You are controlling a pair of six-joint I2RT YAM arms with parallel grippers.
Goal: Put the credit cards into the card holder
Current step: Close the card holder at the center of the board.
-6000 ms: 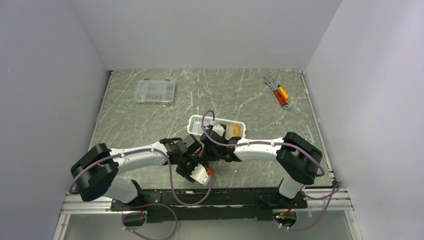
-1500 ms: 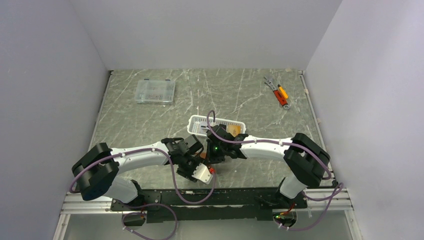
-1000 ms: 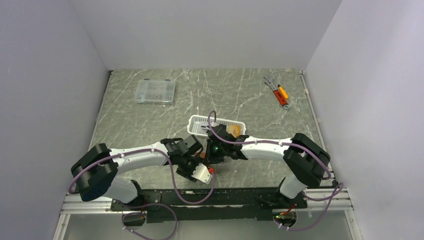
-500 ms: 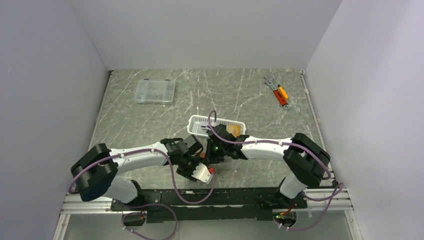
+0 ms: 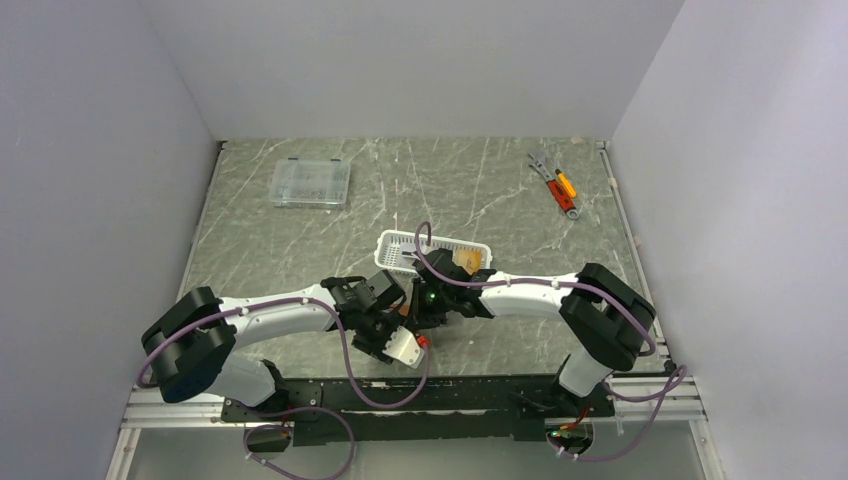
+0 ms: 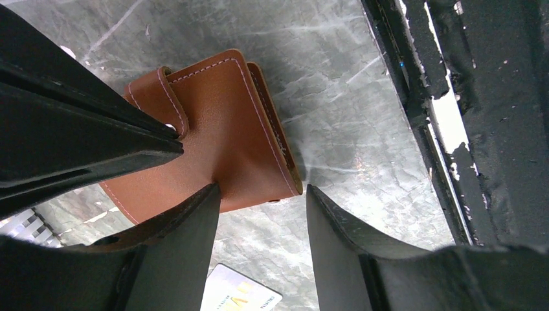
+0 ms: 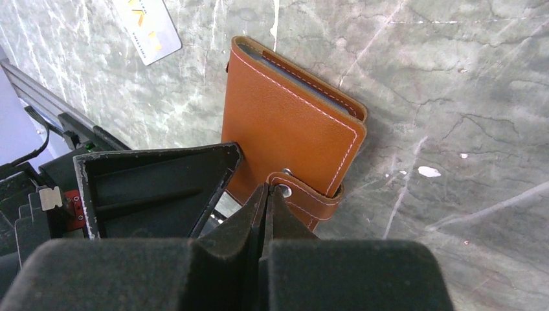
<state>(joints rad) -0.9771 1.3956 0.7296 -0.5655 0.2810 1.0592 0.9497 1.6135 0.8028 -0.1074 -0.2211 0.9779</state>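
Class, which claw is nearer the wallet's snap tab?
Right. The right claw, shut, touches the snap tab; the left claw, open, sits at another edge of the wallet.

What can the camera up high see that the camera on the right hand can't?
Only the top camera shows the clear box, the white basket and the tools far back on the table. Only the right wrist camera shows the brown card holder up close, its snap tab touched by the right gripper, and a white card lying nearby. Both show the grey marbled table.
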